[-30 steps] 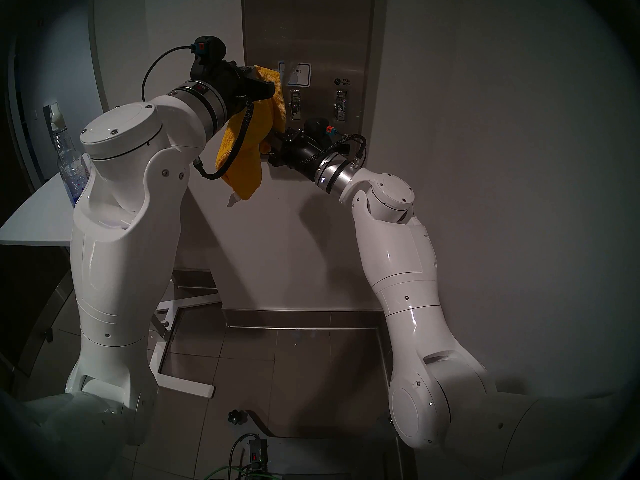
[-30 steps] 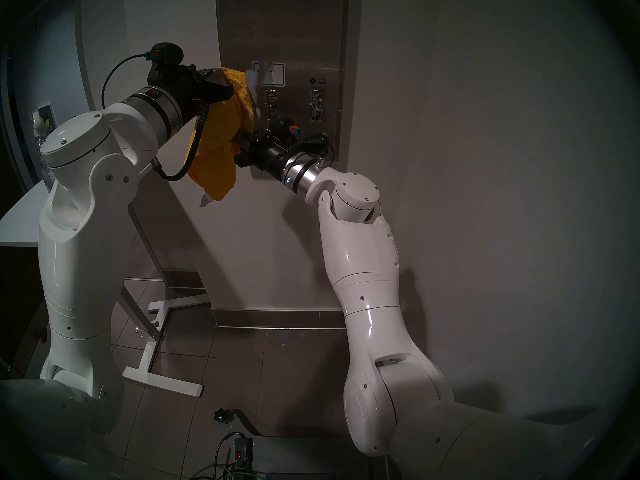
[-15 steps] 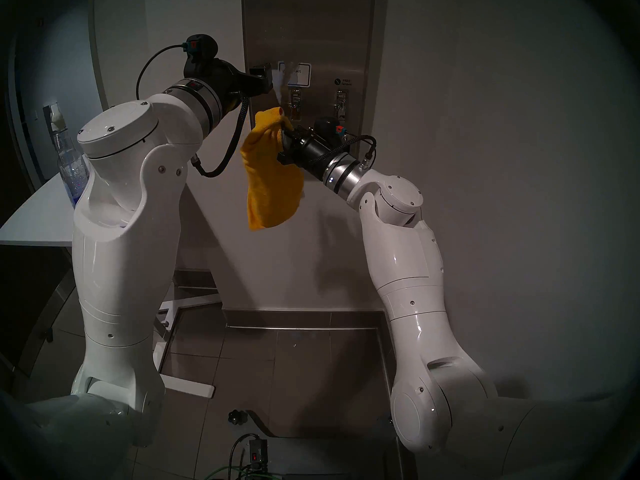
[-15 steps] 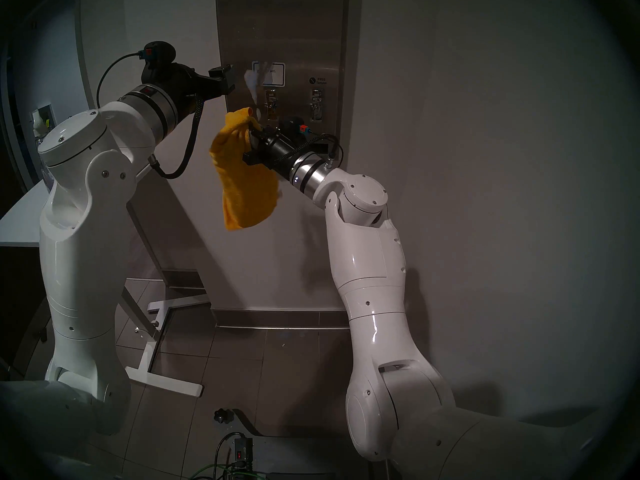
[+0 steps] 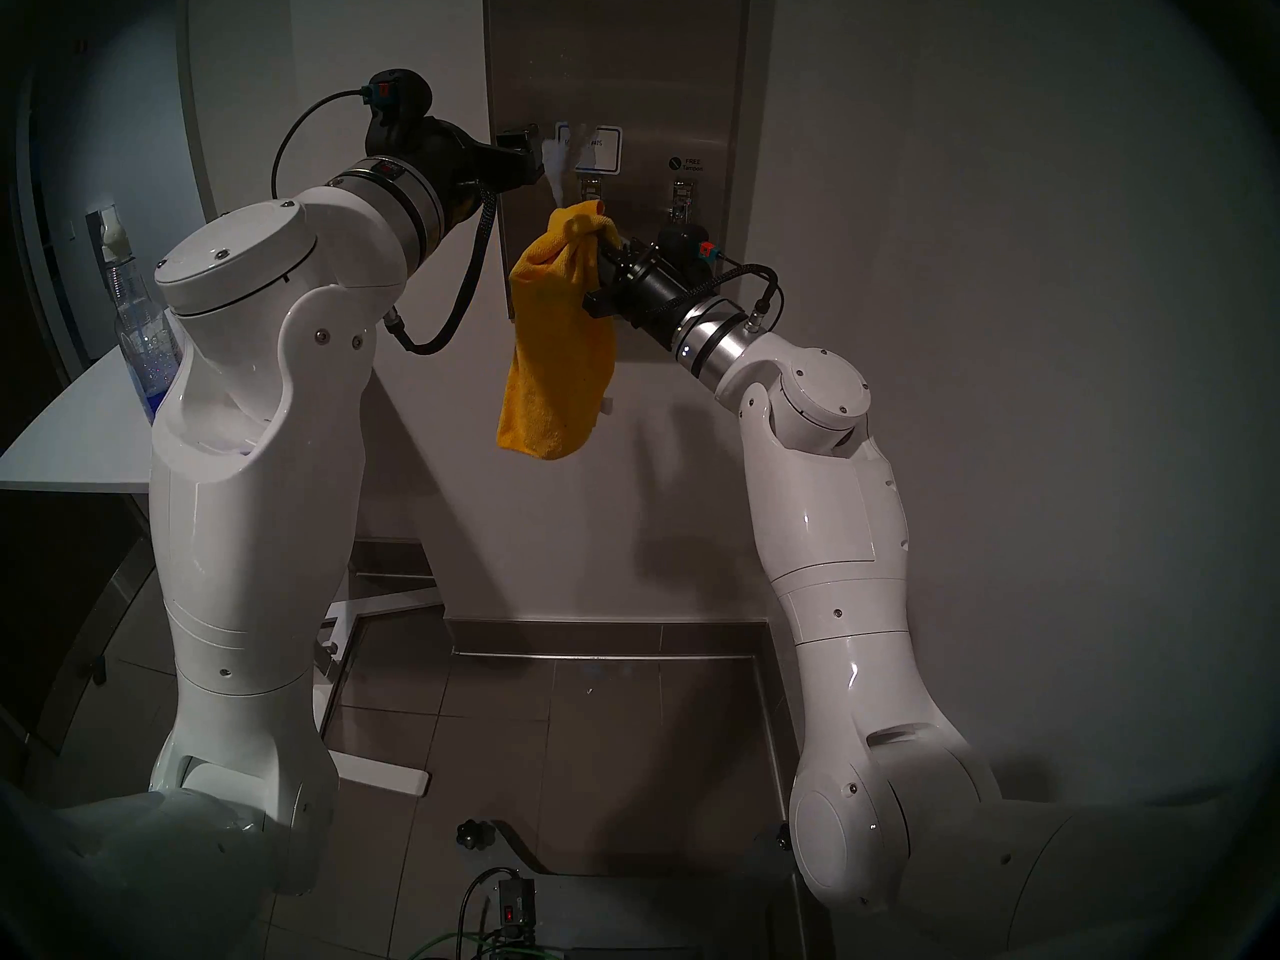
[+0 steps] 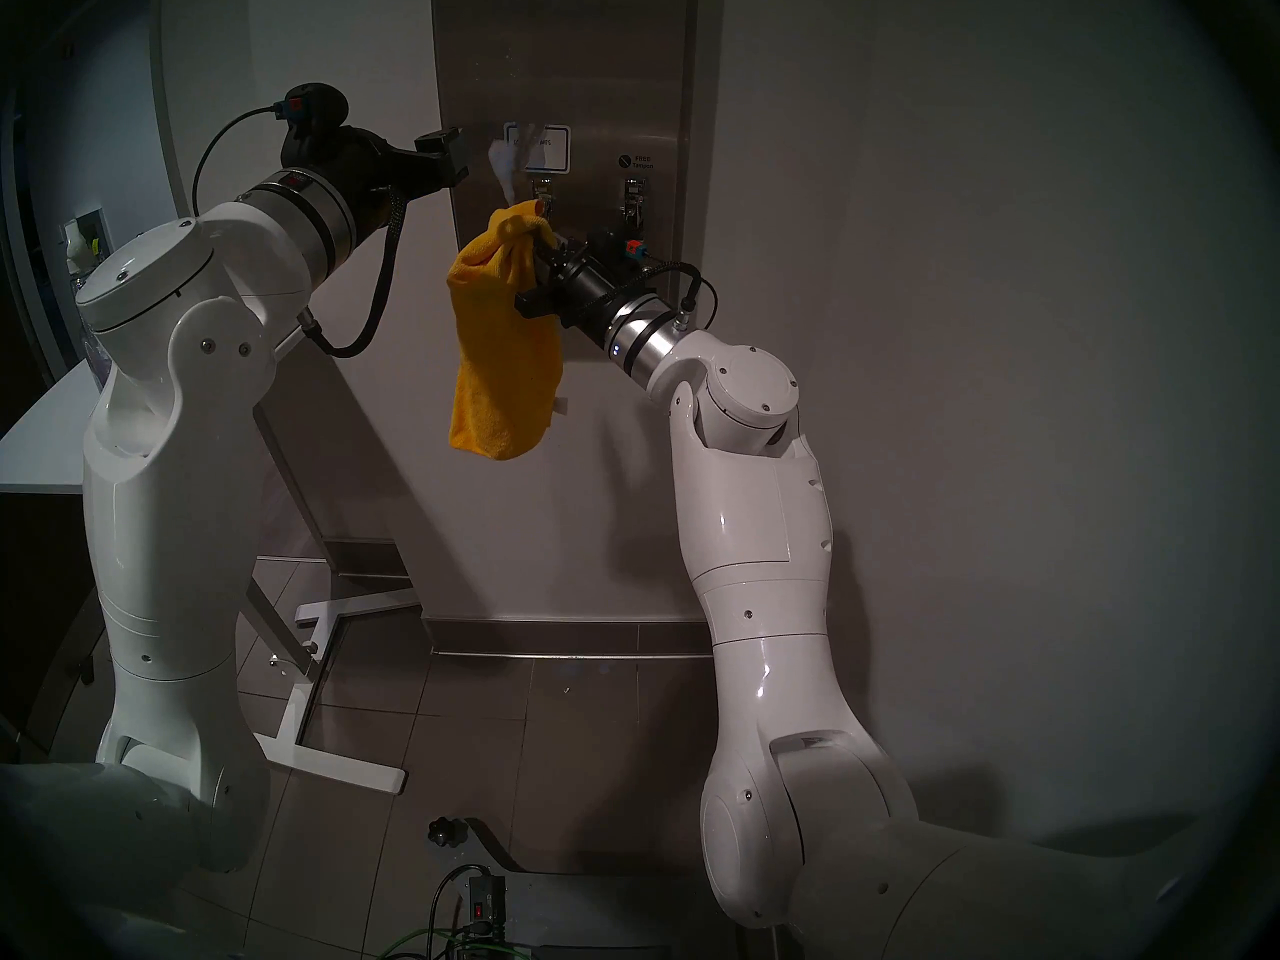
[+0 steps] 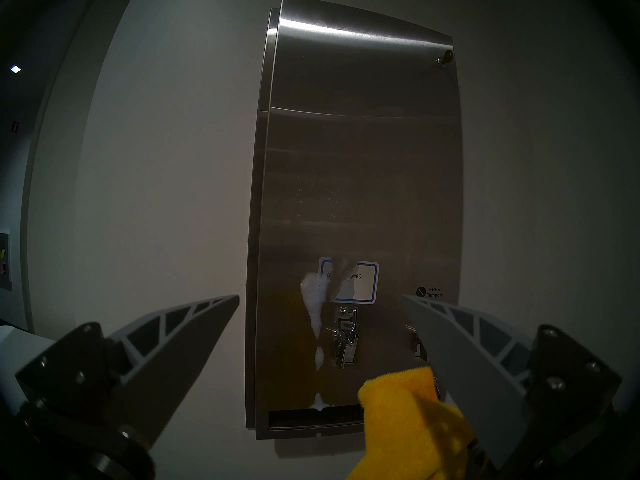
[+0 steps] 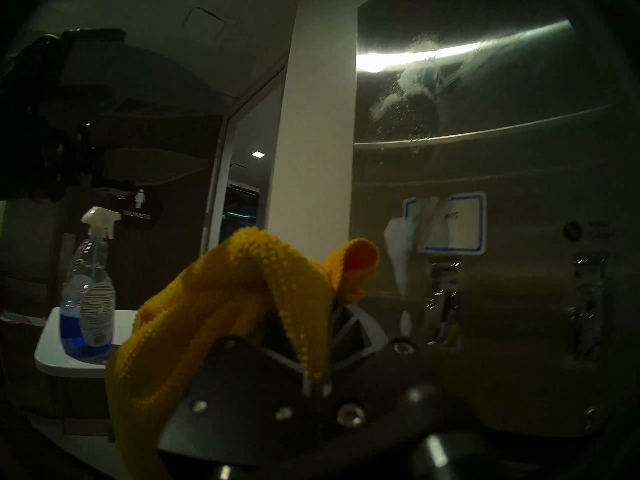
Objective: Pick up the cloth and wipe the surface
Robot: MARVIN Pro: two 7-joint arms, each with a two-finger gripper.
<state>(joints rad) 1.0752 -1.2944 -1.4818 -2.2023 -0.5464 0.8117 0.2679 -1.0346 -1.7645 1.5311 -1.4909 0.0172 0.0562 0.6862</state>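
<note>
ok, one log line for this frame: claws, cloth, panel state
left claw: open, empty | right claw: shut on cloth | dispenser front: foam unwiped

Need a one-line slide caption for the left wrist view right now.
Open left gripper faces the foam-streaked stainless dispenser front; yellow cloth enters at lower right.

Both arms (image 5: pixel 249 494) wear glossy white shells dotted with small screws, each ending in a silver wrist ring (image 5: pixel 710 338). Black grippers follow, with grey ribbed fingers (image 7: pixel 180 334), braided black cables (image 5: pixel 471 273) and teal-and-red connectors (image 5: pixel 706 250).
</note>
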